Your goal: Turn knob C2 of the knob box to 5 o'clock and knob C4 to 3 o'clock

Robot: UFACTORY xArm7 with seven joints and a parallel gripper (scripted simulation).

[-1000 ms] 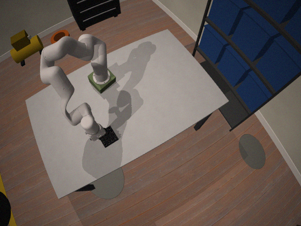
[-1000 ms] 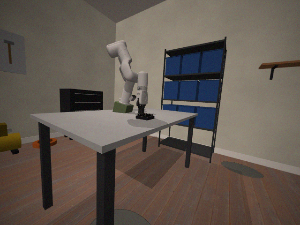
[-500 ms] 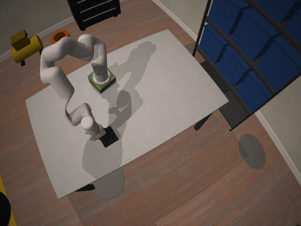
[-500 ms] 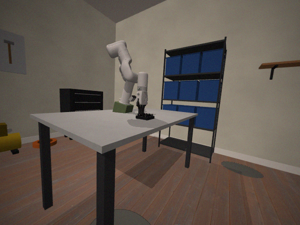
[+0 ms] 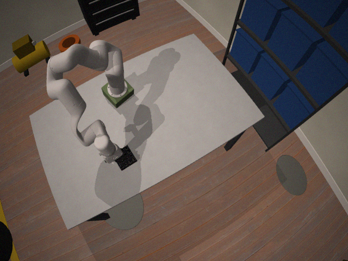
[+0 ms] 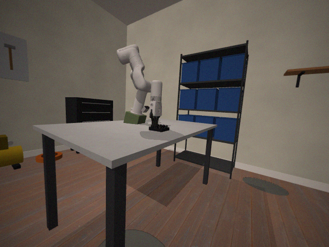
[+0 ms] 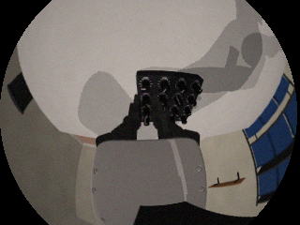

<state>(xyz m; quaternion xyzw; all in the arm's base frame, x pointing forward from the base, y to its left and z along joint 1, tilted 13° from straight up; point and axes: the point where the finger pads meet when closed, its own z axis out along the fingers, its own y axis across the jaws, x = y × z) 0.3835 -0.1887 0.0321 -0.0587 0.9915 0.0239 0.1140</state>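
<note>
Smooth white arm (image 5: pixel 64 94) (image 6: pixel 139 76) angles over the boxy black knob box (image 5: pixel 128 159) (image 6: pixel 159 129) (image 7: pixel 170 75)

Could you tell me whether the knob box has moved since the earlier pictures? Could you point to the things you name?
No, the knob box (image 5: pixel 123 165) (image 6: pixel 159 129) (image 7: pixel 170 73) keeps its place relative to the table's (image 5: pixel 196 112) (image 6: pixel 101 135) near edge.
</note>
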